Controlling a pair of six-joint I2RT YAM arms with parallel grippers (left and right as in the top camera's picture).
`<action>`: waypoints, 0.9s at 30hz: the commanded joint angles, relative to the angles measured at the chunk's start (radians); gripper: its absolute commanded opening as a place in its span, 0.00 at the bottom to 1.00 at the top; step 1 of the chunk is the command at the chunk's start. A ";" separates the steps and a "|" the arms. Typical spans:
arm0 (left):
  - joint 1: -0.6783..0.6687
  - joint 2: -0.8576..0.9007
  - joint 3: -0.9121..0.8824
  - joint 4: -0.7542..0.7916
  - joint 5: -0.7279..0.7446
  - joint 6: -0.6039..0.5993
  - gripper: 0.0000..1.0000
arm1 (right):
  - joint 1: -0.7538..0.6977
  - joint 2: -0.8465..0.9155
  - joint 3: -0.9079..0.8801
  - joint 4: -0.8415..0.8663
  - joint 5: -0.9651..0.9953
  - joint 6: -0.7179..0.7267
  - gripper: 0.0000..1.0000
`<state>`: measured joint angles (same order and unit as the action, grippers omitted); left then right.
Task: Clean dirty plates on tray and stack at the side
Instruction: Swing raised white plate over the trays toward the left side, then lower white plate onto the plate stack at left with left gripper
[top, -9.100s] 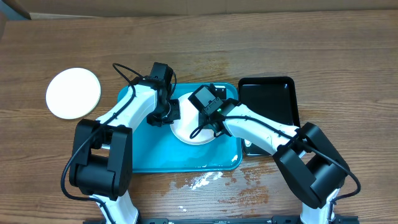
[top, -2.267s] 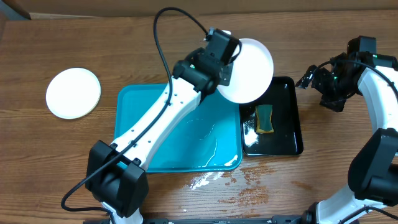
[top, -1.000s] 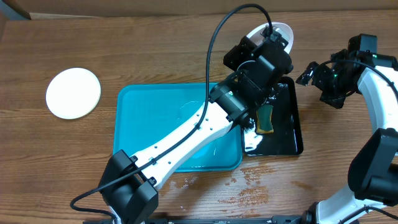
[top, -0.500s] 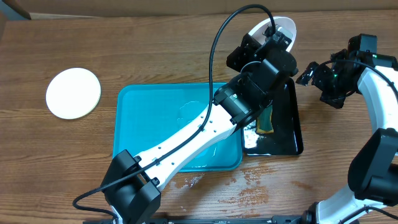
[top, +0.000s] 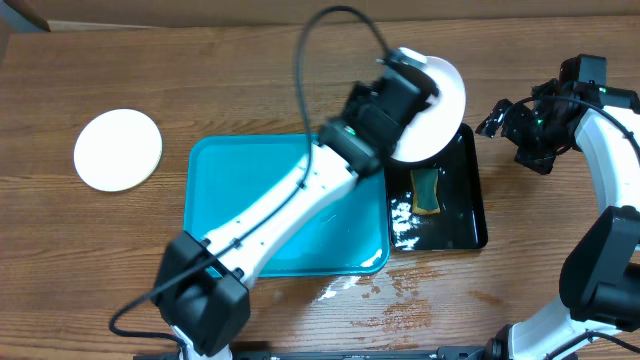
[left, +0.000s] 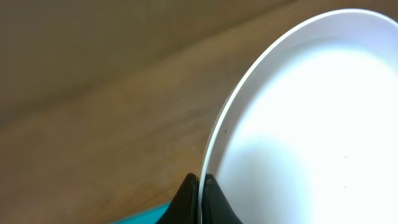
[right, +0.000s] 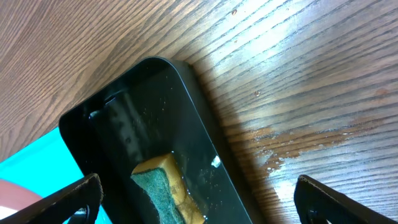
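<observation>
A white plate hangs tilted in the air over the far end of the black tray, and my left gripper is shut on its rim. In the left wrist view the two black fingertips pinch the thin rim of the plate, with the left gripper at the bottom edge. The turquoise tray holds only water streaks. A second white plate lies on the table at the far left. My right gripper stands open and empty, to the right of the black tray.
A glossy black tray beside the turquoise one holds a yellow-green sponge, also seen as the sponge between the wide-apart fingers in the right wrist view. Water spots mark the wood near the front edge.
The left arm has lifted the plate from the turquoise tray and carried it over the far end of the black tray. The right arm has moved up and away to the right of the black tray.
</observation>
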<state>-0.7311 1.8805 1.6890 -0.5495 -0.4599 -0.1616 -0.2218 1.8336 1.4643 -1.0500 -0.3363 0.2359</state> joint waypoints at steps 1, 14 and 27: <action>0.151 -0.040 0.031 -0.055 0.367 -0.294 0.04 | -0.004 -0.010 0.026 0.003 -0.005 0.003 1.00; 0.565 -0.057 0.031 -0.277 0.463 -0.436 0.04 | -0.004 -0.010 0.026 0.003 -0.005 0.003 1.00; 0.753 -0.057 0.031 -0.367 0.424 -0.437 0.04 | -0.004 -0.010 0.026 0.003 -0.005 0.003 1.00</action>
<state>-0.0231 1.8652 1.6905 -0.9123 -0.0296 -0.5781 -0.2222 1.8336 1.4643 -1.0500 -0.3367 0.2356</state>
